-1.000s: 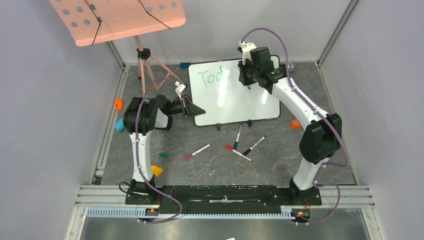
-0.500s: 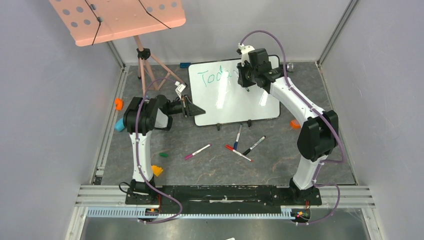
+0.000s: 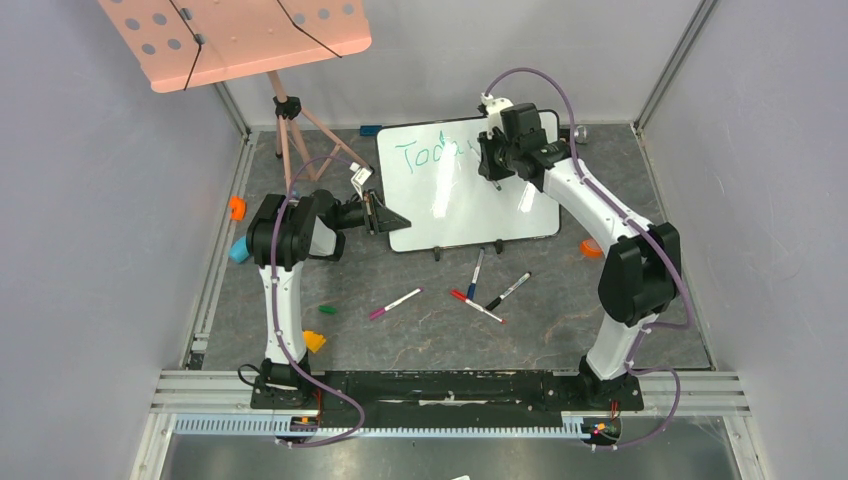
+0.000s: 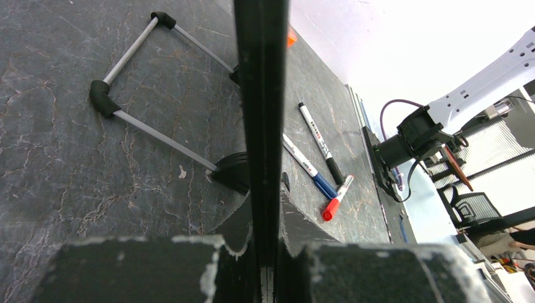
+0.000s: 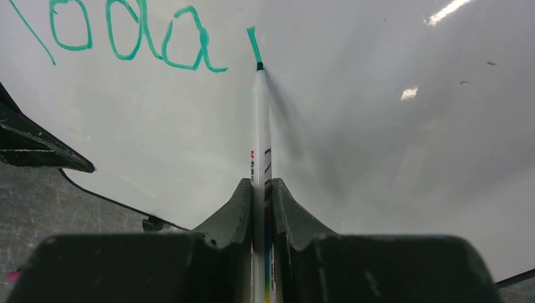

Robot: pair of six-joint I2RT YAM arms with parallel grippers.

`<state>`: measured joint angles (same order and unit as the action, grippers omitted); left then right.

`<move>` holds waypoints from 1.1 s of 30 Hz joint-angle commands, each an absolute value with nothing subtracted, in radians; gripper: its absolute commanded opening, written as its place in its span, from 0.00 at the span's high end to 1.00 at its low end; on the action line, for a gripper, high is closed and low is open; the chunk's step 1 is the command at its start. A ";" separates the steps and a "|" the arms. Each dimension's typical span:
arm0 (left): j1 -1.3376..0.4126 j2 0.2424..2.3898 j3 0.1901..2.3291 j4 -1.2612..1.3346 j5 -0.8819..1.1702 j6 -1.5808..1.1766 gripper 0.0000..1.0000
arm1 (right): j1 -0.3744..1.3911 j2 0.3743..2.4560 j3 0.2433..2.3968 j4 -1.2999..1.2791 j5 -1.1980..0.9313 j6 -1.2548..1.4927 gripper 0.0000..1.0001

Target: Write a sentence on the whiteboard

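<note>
Glossy whiteboard (image 3: 470,200), edge pinched by left end effector (image 3: 395,220) (right end effector (image 5: 260,189) pinches marker (image 5: 259,126)).

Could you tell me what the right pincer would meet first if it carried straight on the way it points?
The whiteboard: the right pincer points at it, and the marker it holds touches it, beside the teal writing.

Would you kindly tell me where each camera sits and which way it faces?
Top external: above and behind the bases, looking down; both arms, left gripper and right gripper at the whiteboard.
Left wrist: looks along its fingers, clamped on the board's edge, toward loose markers.
Right wrist: looks along its fingers and held marker at the green writing.
Shared: the whiteboard shows in all three; loose markers in top and left wrist.
</note>
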<state>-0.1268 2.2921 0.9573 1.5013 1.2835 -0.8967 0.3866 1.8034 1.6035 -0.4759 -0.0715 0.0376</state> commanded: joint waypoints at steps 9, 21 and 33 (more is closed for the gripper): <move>-0.143 2.307 0.966 1.557 1.292 -0.850 0.98 | 0.358 1.763 1.568 -0.459 -0.041 0.057 1.00; -0.143 2.307 0.966 1.558 1.292 -0.849 0.98 | 0.350 1.826 1.671 -0.478 -0.048 0.059 1.00; -0.143 2.306 0.966 1.557 1.293 -0.850 0.98 | 0.349 1.784 1.575 -0.463 -0.062 0.050 1.00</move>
